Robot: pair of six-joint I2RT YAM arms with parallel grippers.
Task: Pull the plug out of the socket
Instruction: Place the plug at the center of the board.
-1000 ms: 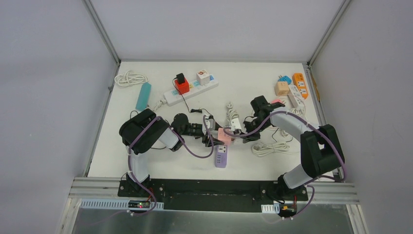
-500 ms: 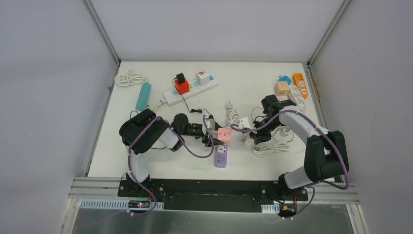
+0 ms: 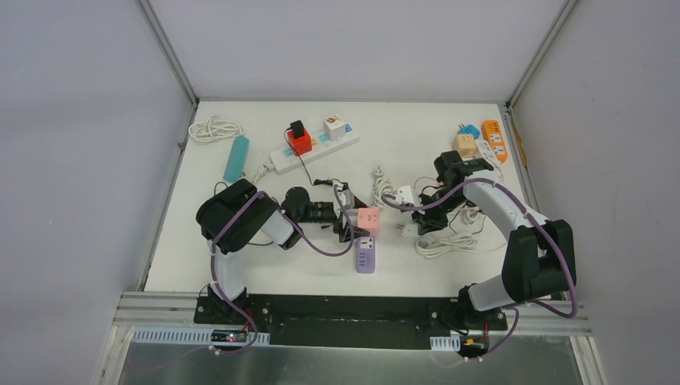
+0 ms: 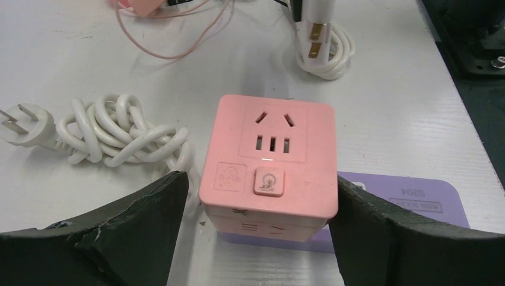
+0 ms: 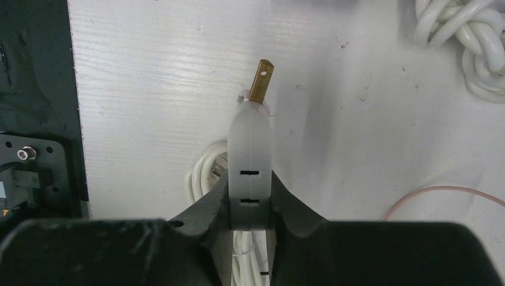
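Note:
The pink cube socket [image 3: 369, 220] [image 4: 268, 155] stands on top of the end of a purple power strip [image 3: 365, 258] [image 4: 411, 193]. Its top holes are empty. My left gripper [image 3: 355, 222] [image 4: 256, 185] straddles the cube and is open, with a clear gap at the left finger [image 4: 149, 214] and the right finger [image 4: 381, 232] close beside the cube. My right gripper [image 3: 417, 215] [image 5: 250, 190] is shut on the white plug [image 5: 250, 161], held edge-on with a brass prong [image 5: 261, 78] bare above the table. The plug is out of the socket, a short way to its right.
A coiled white cable with its own plug [image 3: 381, 184] [image 4: 113, 134] lies just behind the socket. Another white coil [image 3: 445, 243] lies under my right arm. At the back are a white strip with red and black adapters [image 3: 314, 148], a teal bar [image 3: 236, 158] and orange strips [image 3: 491, 140].
My right gripper has carried the white plug to the right, away from the pink socket. My left gripper's jaws have spread wider around the cube.

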